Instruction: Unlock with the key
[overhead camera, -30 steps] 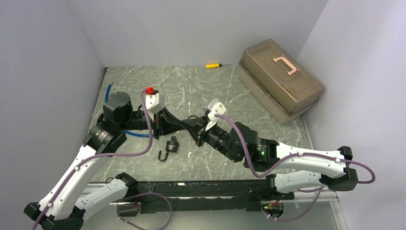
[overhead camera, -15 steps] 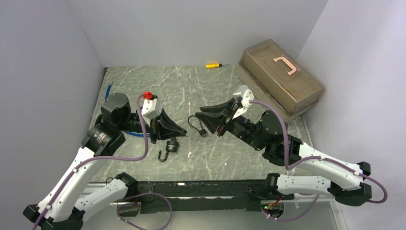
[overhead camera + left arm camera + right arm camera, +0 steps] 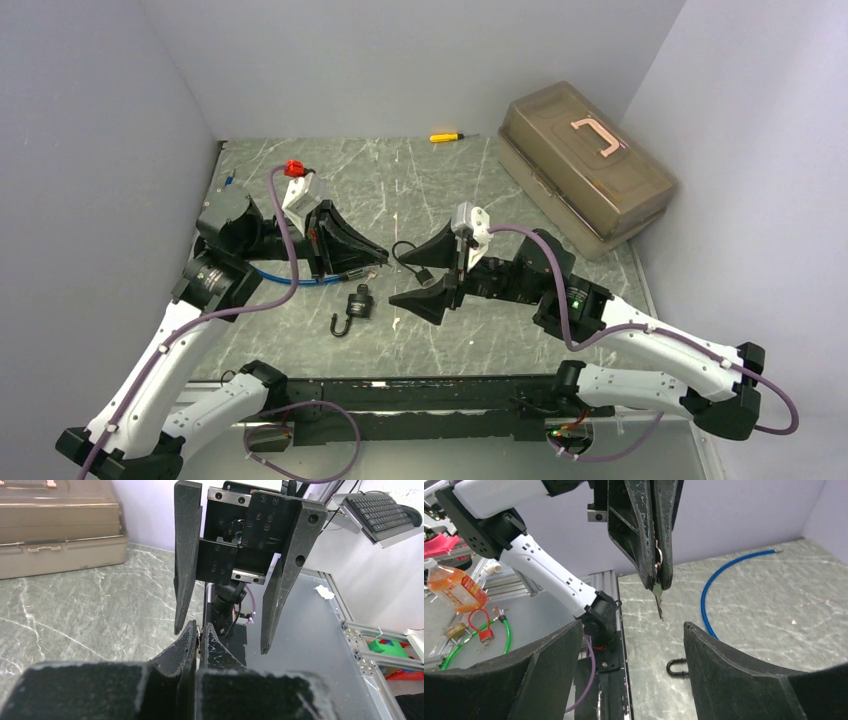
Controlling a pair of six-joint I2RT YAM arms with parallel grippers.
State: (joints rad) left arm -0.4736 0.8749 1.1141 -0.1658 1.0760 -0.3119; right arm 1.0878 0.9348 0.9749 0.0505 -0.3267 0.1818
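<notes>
My left gripper (image 3: pixel 383 260) is shut on a small key (image 3: pixel 658 605), whose blade sticks out below the closed fingertips (image 3: pixel 659 582). In the left wrist view only a sliver shows between the pressed left fingers (image 3: pixel 192 640). My right gripper (image 3: pixel 397 280) is open, facing the left one, with nothing held. A small padlock (image 3: pixel 424 273) lies between its spread fingers, and its black shackle (image 3: pixel 676 667) rests on the table beside one finger. A second black padlock (image 3: pixel 358 303) lies on the table nearer the front edge, its shackle swung out.
A brown toolbox (image 3: pixel 585 165) stands at the back right. A yellow screwdriver (image 3: pixel 447 136) lies by the back wall. A blue cable (image 3: pixel 290 278) curves under the left arm. The black base rail (image 3: pixel 420 385) borders the near table edge.
The two grippers were together and have drawn apart. The right gripper went from shut to open. The left gripper stayed shut and rose a little.
</notes>
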